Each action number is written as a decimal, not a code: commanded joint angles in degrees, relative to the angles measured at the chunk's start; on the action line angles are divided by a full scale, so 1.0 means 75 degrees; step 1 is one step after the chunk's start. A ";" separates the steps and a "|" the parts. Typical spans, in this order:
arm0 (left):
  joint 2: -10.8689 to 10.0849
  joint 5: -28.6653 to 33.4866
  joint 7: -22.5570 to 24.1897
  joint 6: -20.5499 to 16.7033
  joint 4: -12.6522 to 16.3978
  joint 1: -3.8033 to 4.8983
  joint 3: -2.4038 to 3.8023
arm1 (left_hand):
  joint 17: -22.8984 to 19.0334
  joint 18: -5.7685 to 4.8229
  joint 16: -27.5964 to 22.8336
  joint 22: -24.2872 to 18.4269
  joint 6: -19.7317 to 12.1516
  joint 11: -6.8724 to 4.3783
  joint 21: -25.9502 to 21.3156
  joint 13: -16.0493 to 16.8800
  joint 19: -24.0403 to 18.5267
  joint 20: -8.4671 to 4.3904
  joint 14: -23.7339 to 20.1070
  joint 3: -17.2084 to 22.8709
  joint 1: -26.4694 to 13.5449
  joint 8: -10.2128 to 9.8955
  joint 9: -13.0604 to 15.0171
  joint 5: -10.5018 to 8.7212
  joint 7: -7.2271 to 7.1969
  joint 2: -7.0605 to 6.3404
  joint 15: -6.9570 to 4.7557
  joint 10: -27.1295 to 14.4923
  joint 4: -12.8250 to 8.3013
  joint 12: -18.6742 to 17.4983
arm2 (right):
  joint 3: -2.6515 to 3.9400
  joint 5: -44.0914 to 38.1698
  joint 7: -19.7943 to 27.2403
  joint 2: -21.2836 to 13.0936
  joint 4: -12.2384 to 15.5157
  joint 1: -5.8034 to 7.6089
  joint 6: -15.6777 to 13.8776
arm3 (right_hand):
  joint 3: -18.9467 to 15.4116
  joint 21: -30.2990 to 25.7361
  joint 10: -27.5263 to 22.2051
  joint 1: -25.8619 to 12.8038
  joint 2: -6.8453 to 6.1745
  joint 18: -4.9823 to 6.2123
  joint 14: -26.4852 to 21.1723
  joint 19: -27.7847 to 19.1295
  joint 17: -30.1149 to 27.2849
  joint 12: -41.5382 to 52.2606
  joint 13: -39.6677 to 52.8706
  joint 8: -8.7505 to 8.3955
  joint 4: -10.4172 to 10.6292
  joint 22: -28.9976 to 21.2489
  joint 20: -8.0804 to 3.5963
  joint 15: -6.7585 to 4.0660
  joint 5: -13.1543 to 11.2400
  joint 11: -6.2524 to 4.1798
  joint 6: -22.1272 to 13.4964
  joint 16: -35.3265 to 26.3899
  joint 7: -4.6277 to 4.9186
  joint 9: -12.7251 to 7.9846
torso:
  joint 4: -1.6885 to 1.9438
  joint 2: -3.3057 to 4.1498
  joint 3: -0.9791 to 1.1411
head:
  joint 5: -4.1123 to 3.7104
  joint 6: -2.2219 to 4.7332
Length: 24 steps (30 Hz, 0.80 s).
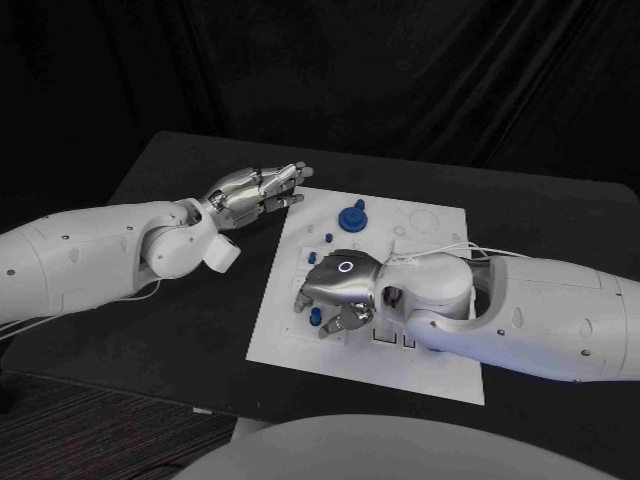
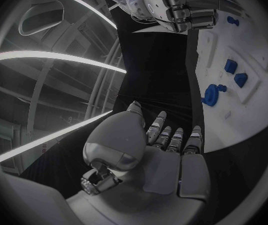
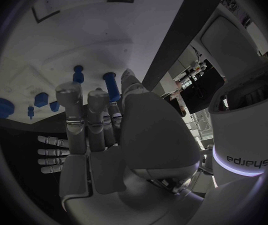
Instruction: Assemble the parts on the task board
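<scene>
White rectangular task board point(image 1: 433, 222) centred on black table point(image 1: 162, 330); right silver hand point(image 1: 338, 292) over its left side, fingers around a blue peg point(image 3: 111, 85), grasp uncertain; left silver hand point(image 1: 255, 189) empty, fingers extended, beside far corner; best seated by vertical, slow lowering.

White task board point(image 1: 436, 220) flat; blue parts point(image 1: 353, 217) upright.

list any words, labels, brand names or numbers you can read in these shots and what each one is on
"sharpa", seen upside down in dark letters on the white wrist cuff of the right arm, just above its glowing ring, in the right wrist view.
Dark markings on the white task board near its front edge, beside the silver right hand: too small to read.
No readable text on the small blue parts or the silver left hand.
</scene>
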 commanded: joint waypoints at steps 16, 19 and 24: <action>-0.0045 0.0057 0.0061 0.0077 -0.0016 -0.0022 0.0008 | -0.0012 0.0082 -0.0028 0.0000 0.0036 0.0061 0.0028 -0.0003 0.0014 0.0045 0.0025 0.0054 0.0062 0.0029 0.0006 0.0031 0.0001 -0.0013 0.0054 0.0004 -0.0002 0.0019 | 0.0004 0.0287 0.0275 -0.1025 0.0716 0.0480 -0.2168 | -0.0347 0.0243 -0.0437 -0.1074 -0.0345 0.0065 0.0048 0.0075 0.0208 0.0098 0.0014 0.0036 0.0065 0.0817 0.0023 0.0012 -0.0022 0.0036 -0.0352 0.0208 -0.0341 0.0031 | -0.0007 0.0002 0.0005 | -0.0061 -0.0001; -0.0076 0.0057 0.0069 0.0052 -0.0007 -0.0024 0.0007 | -0.0012 0.0082 -0.0028 0.0000 0.0043 0.0063 0.0029 -0.0003 0.0015 0.0042 0.0025 0.0062 0.0059 0.0034 0.0008 0.0029 0.0003 -0.0017 0.0055 0.0002 0.0001 0.0019 | 0.0004 0.1087 0.0414 -0.1463 0.1051 0.0834 -0.2513 | -0.0116 0.0314 -0.0081 -0.0934 -0.0008 0.0061 0.0088 0.0110 0.0295 0.0376 0.0082 0.0122 0.0025 0.0832 -0.0044 -0.0071 -0.0017 -0.0082 -0.0167 0.0289 -0.0273 0.0058 | -0.0010 -0.0002 0.0008 | -0.0133 -0.0001; -0.0129 0.0057 0.0084 -0.0014 0.0004 -0.0027 0.0007 | -0.0012 0.0082 -0.0028 -0.0003 0.0048 0.0064 0.0027 -0.0004 0.0014 0.0042 0.0025 0.0064 0.0060 0.0036 0.0008 0.0030 0.0003 -0.0023 0.0052 0.0002 0.0000 0.0018 | 0.0004 0.2063 0.0372 -0.2257 0.1439 0.1340 -0.2640 | 0.0031 0.0222 0.0763 -0.0715 0.0369 0.0064 0.0046 0.0092 0.0205 0.1072 0.0306 0.0227 -0.0019 0.0811 -0.0018 -0.0017 0.0016 -0.0239 0.0083 0.0241 -0.0054 0.0071 | -0.0009 -0.0004 0.0006 | -0.0335 -0.0001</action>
